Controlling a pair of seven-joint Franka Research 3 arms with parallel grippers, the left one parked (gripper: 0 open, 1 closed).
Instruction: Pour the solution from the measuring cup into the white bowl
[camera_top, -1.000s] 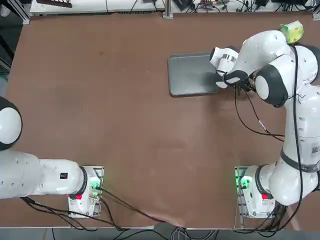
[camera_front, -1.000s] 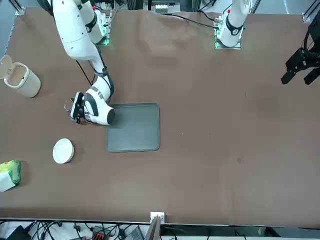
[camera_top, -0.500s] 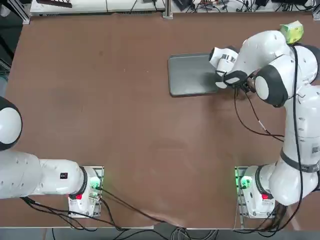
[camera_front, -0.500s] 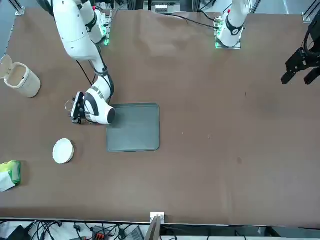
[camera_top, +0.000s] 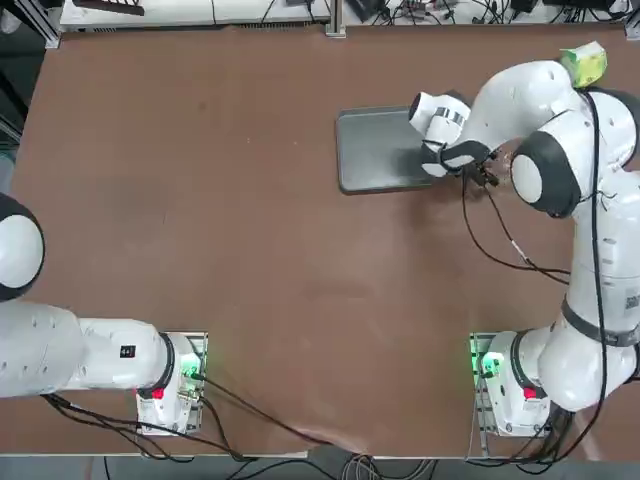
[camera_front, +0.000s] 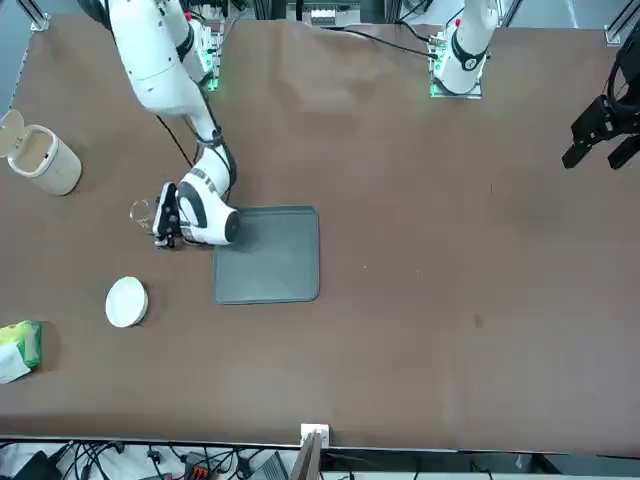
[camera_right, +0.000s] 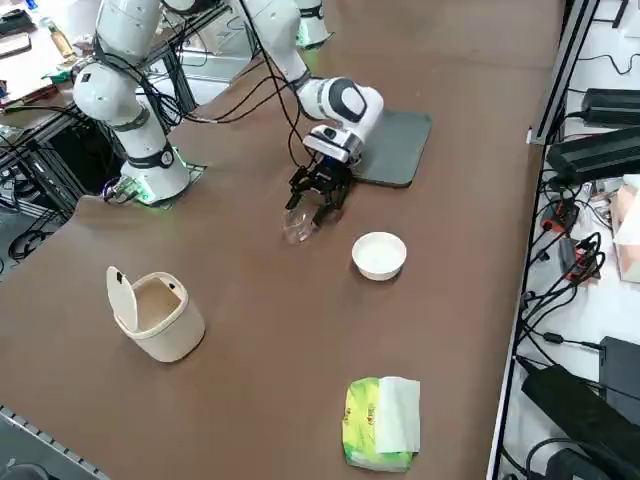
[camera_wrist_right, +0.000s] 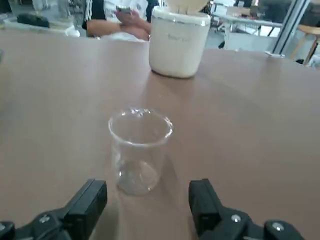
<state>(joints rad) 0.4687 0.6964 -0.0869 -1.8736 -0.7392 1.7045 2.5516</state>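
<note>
Since a second ago the right gripper (camera_front: 161, 216) has backed off toward the grey tray (camera_front: 280, 275) in the front view, leaving the measuring cup (camera_front: 139, 212) upright on the table just beyond its fingertips. From the right side, the white bowl (camera_right: 379, 254) sits near the cup — close enough for a short pour. Wrist view — the fingers (camera_wrist_right: 85, 204) stand wide apart and empty, the cup (camera_wrist_right: 139, 150) just ahead of the gap between them; no readable writing anywhere.

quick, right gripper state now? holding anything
Right gripper: open, holding nothing; the measuring cup stands upright on the table just beyond its fingertips, not between them.
</note>
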